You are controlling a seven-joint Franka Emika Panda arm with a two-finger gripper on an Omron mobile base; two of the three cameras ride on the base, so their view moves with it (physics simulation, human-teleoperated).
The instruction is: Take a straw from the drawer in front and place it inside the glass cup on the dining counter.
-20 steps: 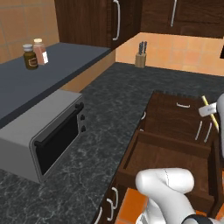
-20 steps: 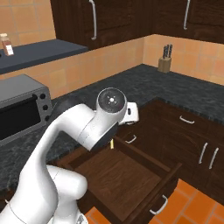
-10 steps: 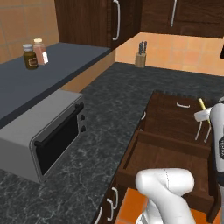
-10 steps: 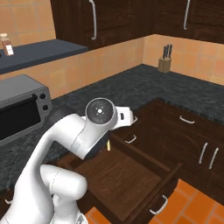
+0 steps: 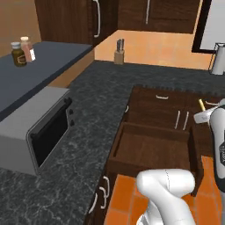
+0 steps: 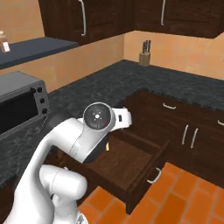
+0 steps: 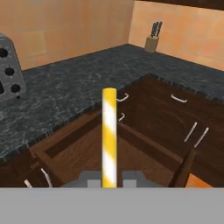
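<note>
My gripper [image 7: 109, 181] is shut on the straw [image 7: 109, 133], a thin yellow-and-white striped stick that rises straight up between the finger tips in the hand view. In the left base view the gripper [image 5: 203, 113] is at the right edge, with the straw [image 5: 201, 104] slanting up out of it, to the right of the drawer and above it. The drawer [image 5: 154, 149] stands pulled out, dark brown with a lighter inside; its floor [image 6: 127, 159] looks bare. The glass cup and the dining counter are out of view.
A grey toaster oven [image 5: 39, 132] sits on the dark speckled counter [image 5: 96, 101] to the left. A knife block [image 5: 118, 52] stands in the far corner, and two spice bottles [image 5: 22, 50] stand on a raised ledge. Orange floor tiles [image 6: 183, 197] lie beside the open drawer.
The whole picture has shifted, so the base and its cameras have moved. The gripper stays shut on the straw and has moved slightly lower in the left base view.
</note>
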